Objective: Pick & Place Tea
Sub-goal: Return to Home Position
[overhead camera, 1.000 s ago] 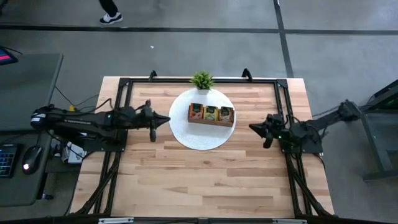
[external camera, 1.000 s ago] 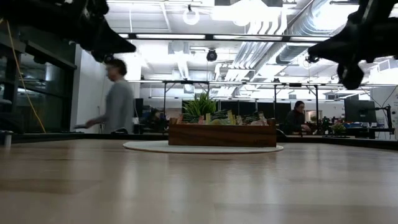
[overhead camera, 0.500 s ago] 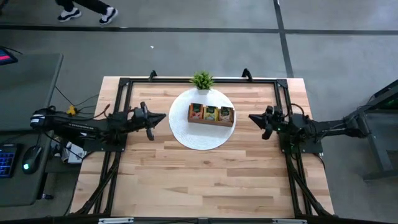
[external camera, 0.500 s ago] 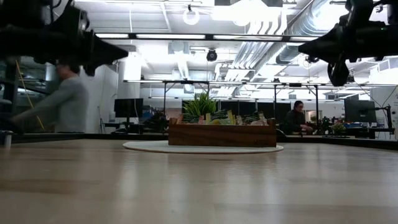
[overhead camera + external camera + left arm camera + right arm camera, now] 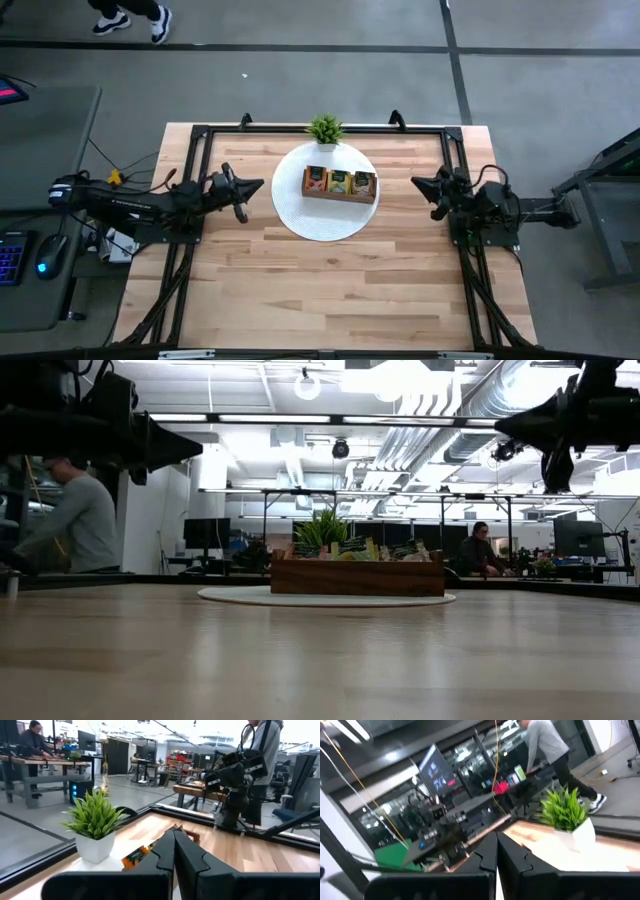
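Left pincer (image 5: 262, 184) and right pincer (image 5: 415, 181) hover closed, empty, either side of the tray (image 5: 340, 198) holding the tea (image 5: 339, 182); a low swing home could nudge it

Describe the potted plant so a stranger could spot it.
Find the round white mat on the wooden table. At its rim nearest the table's edge stands the plant: spiky green leaves in a white pot, unlike the boxy brown tray beside it.

Smooth pale wood table (image 5: 330, 280), brown wooden tray (image 5: 357, 577)
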{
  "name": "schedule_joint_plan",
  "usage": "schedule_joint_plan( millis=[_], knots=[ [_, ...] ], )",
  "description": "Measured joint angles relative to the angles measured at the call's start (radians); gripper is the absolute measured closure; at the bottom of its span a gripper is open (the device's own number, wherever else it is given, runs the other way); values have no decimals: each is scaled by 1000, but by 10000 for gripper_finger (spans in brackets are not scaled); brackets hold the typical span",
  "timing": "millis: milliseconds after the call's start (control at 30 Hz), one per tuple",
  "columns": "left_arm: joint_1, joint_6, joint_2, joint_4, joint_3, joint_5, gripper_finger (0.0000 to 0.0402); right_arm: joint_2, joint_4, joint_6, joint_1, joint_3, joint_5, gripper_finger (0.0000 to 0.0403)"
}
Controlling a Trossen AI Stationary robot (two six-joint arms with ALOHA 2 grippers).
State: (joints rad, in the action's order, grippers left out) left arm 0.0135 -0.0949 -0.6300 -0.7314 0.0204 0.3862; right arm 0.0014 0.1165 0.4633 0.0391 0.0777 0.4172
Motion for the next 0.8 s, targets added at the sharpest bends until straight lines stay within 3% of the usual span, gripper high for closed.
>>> schedule_joint_plan(
  millis=[300,433,600,800],
  knots=[
    [0,31,0,-1,-1,9,401,3,-62,-10,0,-2,-8,403],
    [0,81,0,5,-1,-60,401,5,-113,-27,0,-2,-67,403],
    [-1,233,0,33,-2,-62,401,4,-238,-30,0,-2,-148,403],
    [-1,253,-1,81,-2,-55,401,6,-286,-167,0,1,-192,403]
  ],
)
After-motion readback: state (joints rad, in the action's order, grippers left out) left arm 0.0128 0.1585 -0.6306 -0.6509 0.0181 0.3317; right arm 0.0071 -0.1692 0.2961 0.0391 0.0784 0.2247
